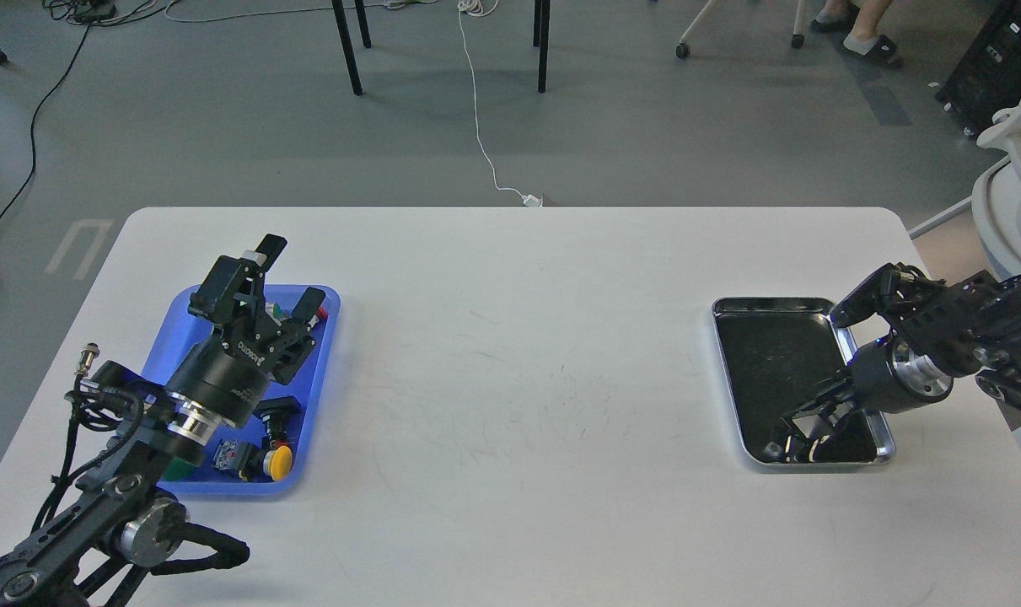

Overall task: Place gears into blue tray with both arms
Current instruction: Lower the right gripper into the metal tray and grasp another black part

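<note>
The blue tray (323,358) lies at the table's left, and my left gripper (291,276) hovers over its far end, open with nothing between its fingers. My left arm hides much of the tray's inside. My right gripper (801,434) reaches from the right, low into the near end of the silver tray (771,301). Its dark fingers blend with the tray's black inside, so their state is unclear. No gears can be made out against that black floor, and none shows in the blue tray.
Push-buttons lie in the blue tray: a yellow-capped one (280,459) at the near end, a black one (276,413) beside it, a red cap (321,314) at the far end. The white table (527,379) spans between the trays. A white chair (1012,194) stands at the right.
</note>
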